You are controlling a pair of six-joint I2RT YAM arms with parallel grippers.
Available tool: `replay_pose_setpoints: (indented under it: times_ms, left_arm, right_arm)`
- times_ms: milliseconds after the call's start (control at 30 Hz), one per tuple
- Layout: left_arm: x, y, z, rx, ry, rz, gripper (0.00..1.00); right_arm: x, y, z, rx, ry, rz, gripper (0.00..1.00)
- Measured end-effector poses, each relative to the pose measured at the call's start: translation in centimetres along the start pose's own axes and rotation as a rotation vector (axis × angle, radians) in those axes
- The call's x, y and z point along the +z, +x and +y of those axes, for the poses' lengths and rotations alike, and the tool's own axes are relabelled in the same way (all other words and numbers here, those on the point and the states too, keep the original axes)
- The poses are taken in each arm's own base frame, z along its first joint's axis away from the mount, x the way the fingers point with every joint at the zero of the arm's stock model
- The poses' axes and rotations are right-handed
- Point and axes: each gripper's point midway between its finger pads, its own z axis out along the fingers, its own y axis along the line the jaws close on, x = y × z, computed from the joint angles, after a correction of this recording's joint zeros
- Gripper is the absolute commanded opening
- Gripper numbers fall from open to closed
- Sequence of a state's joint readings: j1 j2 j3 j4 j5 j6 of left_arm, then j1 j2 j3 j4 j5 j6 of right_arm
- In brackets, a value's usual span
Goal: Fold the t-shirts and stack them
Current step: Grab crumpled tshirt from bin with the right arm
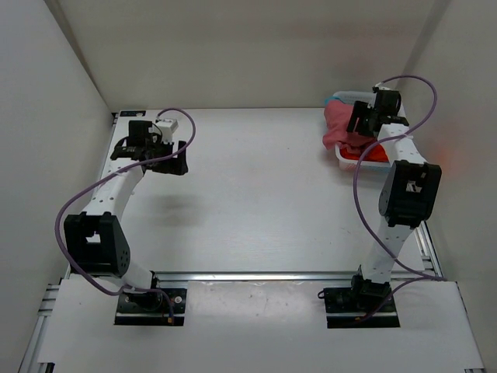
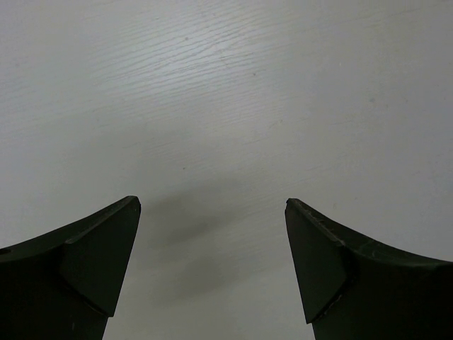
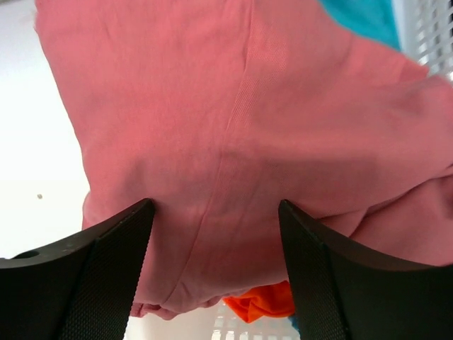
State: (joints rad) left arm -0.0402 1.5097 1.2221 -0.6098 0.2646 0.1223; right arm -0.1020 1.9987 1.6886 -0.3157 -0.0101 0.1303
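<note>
The right gripper (image 3: 214, 209), jaws spread and empty, hovers over the pink t-shirt (image 3: 233, 106) spilling from the basket (image 3: 427, 32), where a deep bite could drag the orange t-shirt (image 3: 262, 301) along; the left gripper (image 2: 212, 204) hangs open far from the basket.

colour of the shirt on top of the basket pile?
The top shirt is dusty rose-pink; the right wrist view shows it best.

Left arm (image 1: 116, 186) bent, jaws wide apart; right arm (image 1: 408, 190) outstretched, jaws spread.
</note>
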Motion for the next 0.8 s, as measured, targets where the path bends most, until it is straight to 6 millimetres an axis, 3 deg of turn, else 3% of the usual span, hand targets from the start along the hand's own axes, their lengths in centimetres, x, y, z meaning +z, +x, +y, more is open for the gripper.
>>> replay_pose_setpoints:
  times_ms: [67,167,233,467,567,667,800]
  left_arm:
    - [-0.2,0.0,0.7,-0.021,-0.010,-0.003,0.92]
    - [-0.3,0.1,1.4,-0.040,-0.022,-0.006,0.92]
    - [-0.3,0.0,1.4,-0.042,-0.022,-0.009,0.92]
    - [-0.3,-0.1,1.2,-0.042,-0.015,-0.010,0.91]
    - [-0.3,-0.1,1.2,-0.043,-0.014,-0.011,0.92]
    - [-0.3,-0.3,1.2,-0.041,-0.014,-0.019,0.92]
    - [-0.7,-1.0,1.2,-0.037,-0.017,-0.041,0.93]
  right_arm:
    - [0.1,0.7,0.1,0.002,0.001,0.024,0.63]
    - [0.1,1.1,0.2,0.001,0.002,0.038,0.20]
    - [0.0,1.1,0.2,0.011,0.003,0.040,0.00]
    - [-0.1,0.9,0.0,0.005,0.024,0.035,0.01]
    - [-1.1,-0.3,0.3,-0.018,0.036,0.008,0.00]
    - [-3.7,-3.5,1.1,-0.057,0.055,-0.083,0.00]
    - [-11.1,-10.9,4.5,-0.176,0.054,-0.349,0.00]
